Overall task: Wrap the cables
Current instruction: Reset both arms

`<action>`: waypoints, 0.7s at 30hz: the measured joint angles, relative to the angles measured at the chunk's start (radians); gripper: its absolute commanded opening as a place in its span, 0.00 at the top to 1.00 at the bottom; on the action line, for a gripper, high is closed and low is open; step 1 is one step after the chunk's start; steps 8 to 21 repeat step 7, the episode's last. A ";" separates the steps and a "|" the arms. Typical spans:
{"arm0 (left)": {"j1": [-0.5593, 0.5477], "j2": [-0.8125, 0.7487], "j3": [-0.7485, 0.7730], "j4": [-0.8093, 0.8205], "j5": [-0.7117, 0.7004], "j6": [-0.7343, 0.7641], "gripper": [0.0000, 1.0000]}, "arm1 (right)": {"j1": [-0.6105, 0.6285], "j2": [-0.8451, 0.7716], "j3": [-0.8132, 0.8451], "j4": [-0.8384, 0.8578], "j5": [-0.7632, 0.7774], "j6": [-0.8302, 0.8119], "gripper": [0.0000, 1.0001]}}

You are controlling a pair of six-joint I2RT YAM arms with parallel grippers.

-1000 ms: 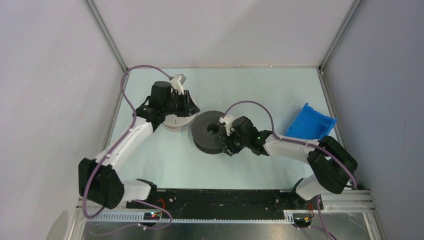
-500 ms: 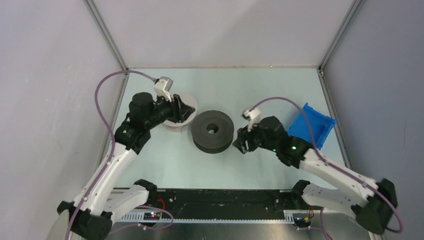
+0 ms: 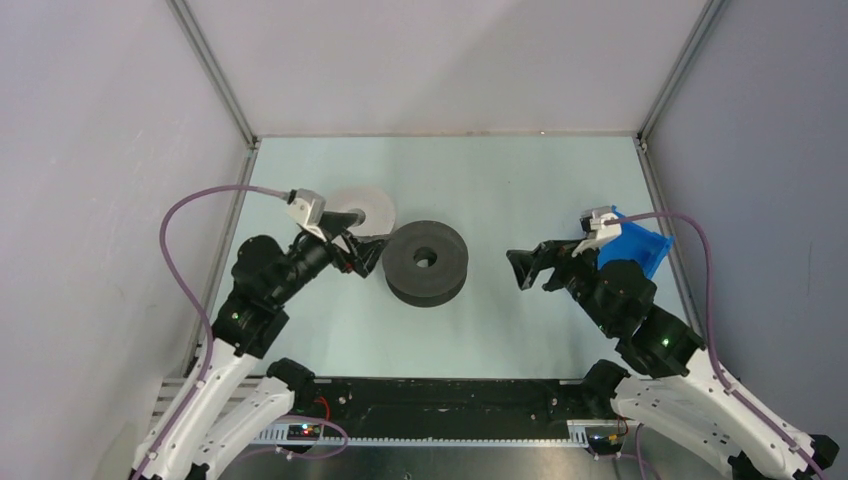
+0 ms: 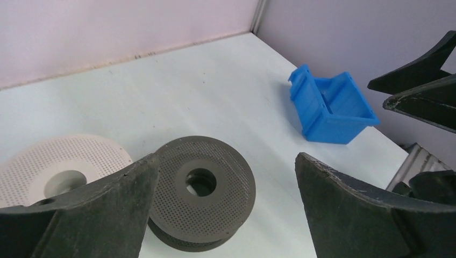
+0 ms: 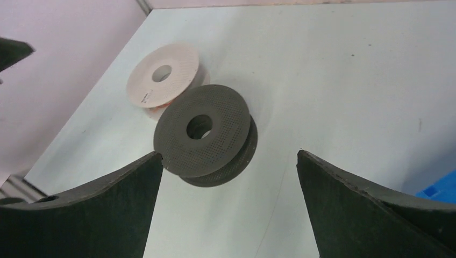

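Observation:
A dark grey spool [image 3: 425, 262] lies flat mid-table, with a white spool [image 3: 368, 205] just behind and left of it. A reddish tinge, likely the reddish cable [image 5: 164, 109], shows between the white spool's flanges. A hair-thin dark line [image 5: 273, 207], possibly a cable, runs across the table in front of the right gripper; its colour is unreadable. My left gripper [image 3: 372, 254] [image 4: 226, 161] hovers left of the grey spool, open and empty. My right gripper [image 3: 518, 268] [image 5: 229, 156] hangs to the spool's right, also open with nothing in it.
A blue bin [image 3: 632, 246] [image 4: 330, 110] sits tilted at the right edge, just behind the right wrist. Enclosure walls and metal posts [image 3: 215, 80] bound the table on three sides. The arms' black base rail [image 3: 440, 395] runs along the near edge.
Both arms have risen higher above the table. The left gripper came off the white spool, the right gripper moved right of the grey spool, and both jaws opened wide.

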State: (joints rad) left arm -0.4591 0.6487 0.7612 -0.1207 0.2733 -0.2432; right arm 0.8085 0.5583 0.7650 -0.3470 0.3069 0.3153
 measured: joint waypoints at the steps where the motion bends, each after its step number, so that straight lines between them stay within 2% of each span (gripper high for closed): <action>1: 0.000 -0.011 -0.005 0.006 -0.006 0.005 0.00 | 0.000 0.000 0.002 -0.002 0.019 0.007 0.01; 7: 0.000 -0.048 -0.010 0.034 -0.024 0.028 0.00 | 0.000 0.023 0.003 -0.015 0.090 0.018 0.01; 21: 0.000 -0.048 -0.010 0.034 -0.024 0.028 0.00 | 0.000 0.023 0.003 -0.015 0.090 0.018 0.01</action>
